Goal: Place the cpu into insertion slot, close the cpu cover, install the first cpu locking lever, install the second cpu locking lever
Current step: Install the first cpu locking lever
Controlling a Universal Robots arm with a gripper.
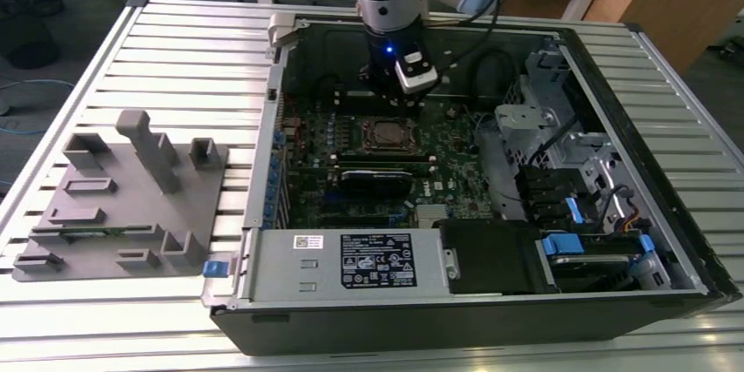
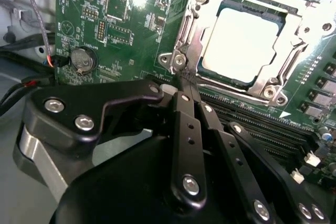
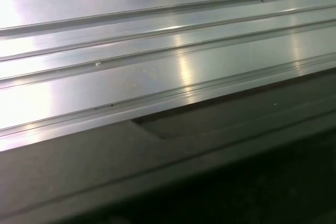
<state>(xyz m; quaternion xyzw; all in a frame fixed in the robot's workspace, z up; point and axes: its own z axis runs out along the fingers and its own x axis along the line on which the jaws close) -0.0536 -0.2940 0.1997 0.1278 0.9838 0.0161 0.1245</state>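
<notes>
An open computer case [image 1: 651,241] lay on a slatted aluminium table [image 1: 70,84]. A grey fixture block [image 1: 128,206] stood on the slats beside it. A coin cell [image 2: 82,59] sat on the green board [image 2: 131,40].

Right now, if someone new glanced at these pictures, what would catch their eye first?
Probably the open computer case lying on the slatted metal table, with the arm reaching down into it. In the second wrist view the bright silver chip sits in its socket with the metal cover lying flat around it, and the black hand, fingers together, points at the socket's corner.
</notes>
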